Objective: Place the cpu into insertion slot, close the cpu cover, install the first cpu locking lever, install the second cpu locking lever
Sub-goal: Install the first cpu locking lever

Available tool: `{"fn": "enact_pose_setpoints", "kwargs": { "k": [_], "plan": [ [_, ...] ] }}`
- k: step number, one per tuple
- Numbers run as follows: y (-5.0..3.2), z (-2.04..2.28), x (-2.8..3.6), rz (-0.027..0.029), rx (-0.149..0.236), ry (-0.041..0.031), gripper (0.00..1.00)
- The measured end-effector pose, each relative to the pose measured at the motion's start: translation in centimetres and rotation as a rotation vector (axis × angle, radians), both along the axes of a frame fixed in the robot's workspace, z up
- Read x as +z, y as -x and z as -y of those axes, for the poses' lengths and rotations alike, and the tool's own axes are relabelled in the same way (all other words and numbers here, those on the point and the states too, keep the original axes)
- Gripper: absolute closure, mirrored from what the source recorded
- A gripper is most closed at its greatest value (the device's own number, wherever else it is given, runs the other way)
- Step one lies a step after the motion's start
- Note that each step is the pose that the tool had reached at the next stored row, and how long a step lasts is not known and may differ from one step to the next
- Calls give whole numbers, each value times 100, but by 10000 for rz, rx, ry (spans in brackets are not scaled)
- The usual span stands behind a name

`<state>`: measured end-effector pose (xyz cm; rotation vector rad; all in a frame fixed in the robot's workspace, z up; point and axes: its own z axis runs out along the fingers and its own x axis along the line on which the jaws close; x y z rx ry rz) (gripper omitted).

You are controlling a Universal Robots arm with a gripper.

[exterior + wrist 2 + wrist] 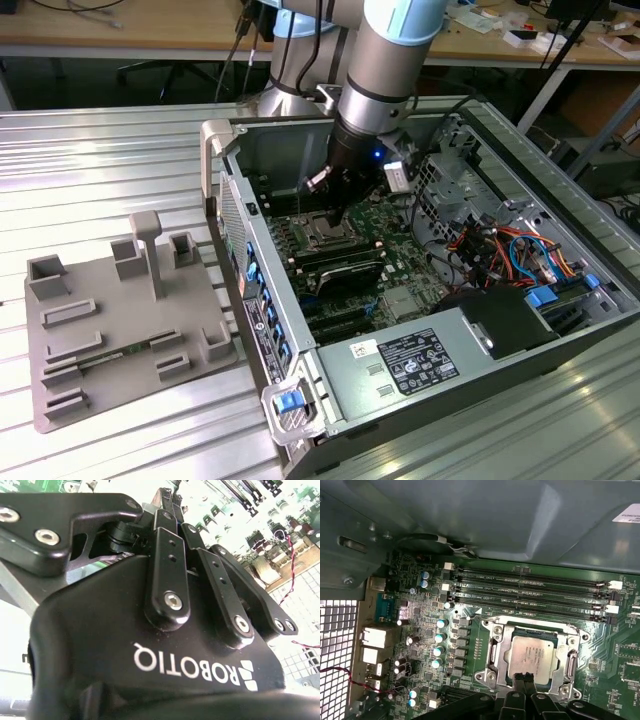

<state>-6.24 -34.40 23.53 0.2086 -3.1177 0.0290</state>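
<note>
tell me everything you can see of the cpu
The cpu is a flat square chip with a silver-grey metal top bearing faint print. It lies level in the insertion slot on the green motherboard, framed by the silvery cpu cover closed around it. The gripper hangs at its near edge; contact is unclear.

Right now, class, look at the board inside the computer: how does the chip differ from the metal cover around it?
The chip is a solid pale square plate; the cover is an open frame with a cut-out middle. The chip lies inside; the cover rings it and is larger. The chip carries fine print; the cover shows bare metal. Both are silvery, lie flat and are square in outline.
</note>
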Motion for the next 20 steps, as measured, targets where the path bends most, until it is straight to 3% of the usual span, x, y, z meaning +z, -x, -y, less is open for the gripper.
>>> {"fn": "enact_pose_setpoints", "kwargs": {
  "k": [13,20],
  "plan": [
    [122,-1,7,11,-1,0,89],
    [122,-1,101,12,-1,-2,89]
  ]
}}
